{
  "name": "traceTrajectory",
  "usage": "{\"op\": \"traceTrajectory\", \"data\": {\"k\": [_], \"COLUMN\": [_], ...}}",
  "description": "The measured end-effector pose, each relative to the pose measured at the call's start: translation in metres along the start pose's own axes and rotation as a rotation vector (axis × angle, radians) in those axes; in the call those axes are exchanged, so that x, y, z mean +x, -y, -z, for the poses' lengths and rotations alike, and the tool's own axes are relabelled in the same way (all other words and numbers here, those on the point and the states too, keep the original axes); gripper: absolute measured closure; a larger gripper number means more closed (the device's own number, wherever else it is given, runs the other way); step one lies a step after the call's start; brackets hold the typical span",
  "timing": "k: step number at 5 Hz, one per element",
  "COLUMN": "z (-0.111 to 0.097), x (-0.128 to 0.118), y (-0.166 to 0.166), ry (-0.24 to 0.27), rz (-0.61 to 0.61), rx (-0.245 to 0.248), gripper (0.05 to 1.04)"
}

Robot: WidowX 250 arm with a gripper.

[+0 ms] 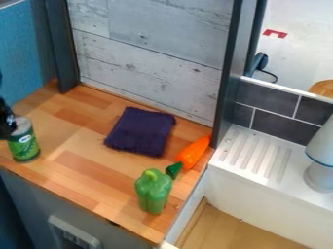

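Here I am at the left edge of the camera view, my gripper (9, 127) right up against the top of the green-labelled can (25, 146), which stands upright just below me! How far I am open, or whether I have hold of it, I cannot tell. Off to my right lies the dark purple cloth (141, 132), spread on the wooden counter (81, 170). Farther right and lower, there's the green pepper (153, 192), upright, and just beyond it the orange carrot (194, 153), lying slanted near the counter's edge.
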State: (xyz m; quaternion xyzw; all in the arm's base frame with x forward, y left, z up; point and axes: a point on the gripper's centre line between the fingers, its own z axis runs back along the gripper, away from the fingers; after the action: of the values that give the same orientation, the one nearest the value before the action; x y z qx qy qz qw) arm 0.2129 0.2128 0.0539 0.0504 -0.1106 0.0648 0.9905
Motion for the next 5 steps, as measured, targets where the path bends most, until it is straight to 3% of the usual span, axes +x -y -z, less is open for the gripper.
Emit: {"op": "traceTrajectory", "data": {"k": [2, 3, 5], "z": [0.039, 0.049, 0.06], "x": [-0.007, -0.004, 0.024], "y": [0.005, 0.006, 0.01], "ry": [-0.079, -0.09, -0.084], "rz": [-0.017, -0.021, -0.029], "rx": [-0.009, -0.008, -0.016], "gripper": [0.083, 0.083, 0.083]}}
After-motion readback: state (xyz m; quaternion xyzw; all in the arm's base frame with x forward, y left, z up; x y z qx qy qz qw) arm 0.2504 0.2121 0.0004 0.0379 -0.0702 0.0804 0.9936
